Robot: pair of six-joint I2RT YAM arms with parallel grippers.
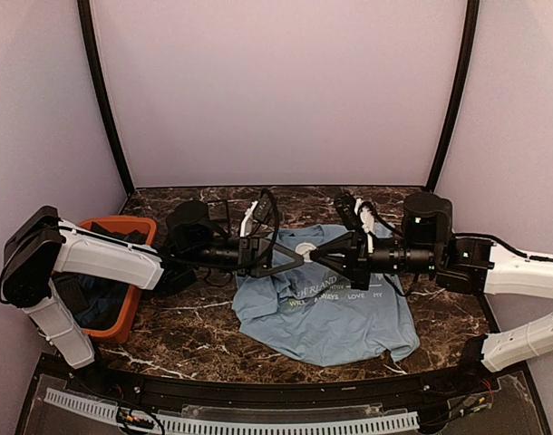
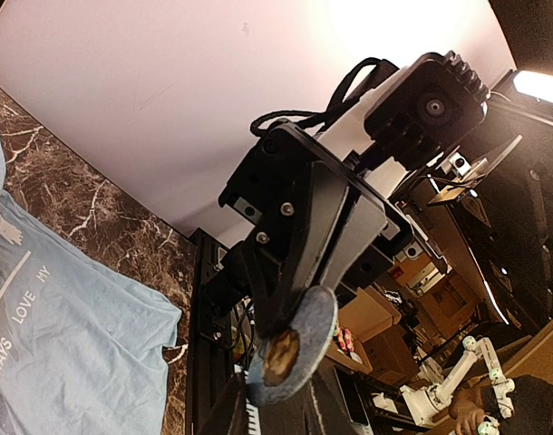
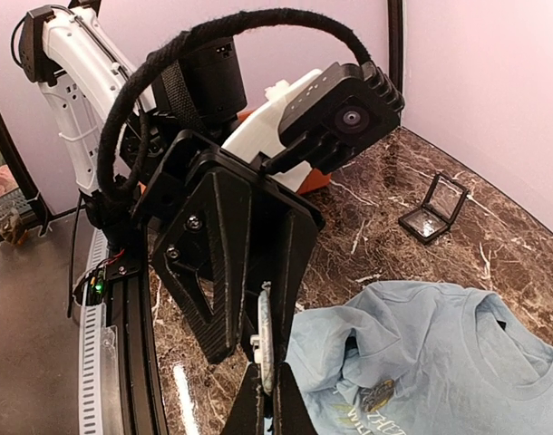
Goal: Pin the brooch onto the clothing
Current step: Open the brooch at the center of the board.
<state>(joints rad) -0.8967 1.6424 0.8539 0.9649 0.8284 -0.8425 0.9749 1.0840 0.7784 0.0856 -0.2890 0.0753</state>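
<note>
The clothing, a light blue T-shirt [image 1: 349, 317] with white lettering, lies bunched on the marble table. A small dark bronze design is printed on the shirt [image 3: 458, 362] by the lettering. Both grippers meet tip to tip over the shirt's collar, around a thin round disc [image 1: 305, 247]. The disc [image 2: 290, 349] is blue-grey with a brown centre on one face and white on the other. My left gripper [image 2: 272, 403] has its fingers on either face of the disc. My right gripper [image 3: 267, 399] pinches the disc's [image 3: 266, 340] lower edge.
A small black-framed square case [image 3: 432, 210] stands open on the table behind the shirt. An orange bin [image 1: 122, 272] holding dark blue garments [image 1: 95, 304] sits at the left, under the left arm. Walls enclose the table on three sides.
</note>
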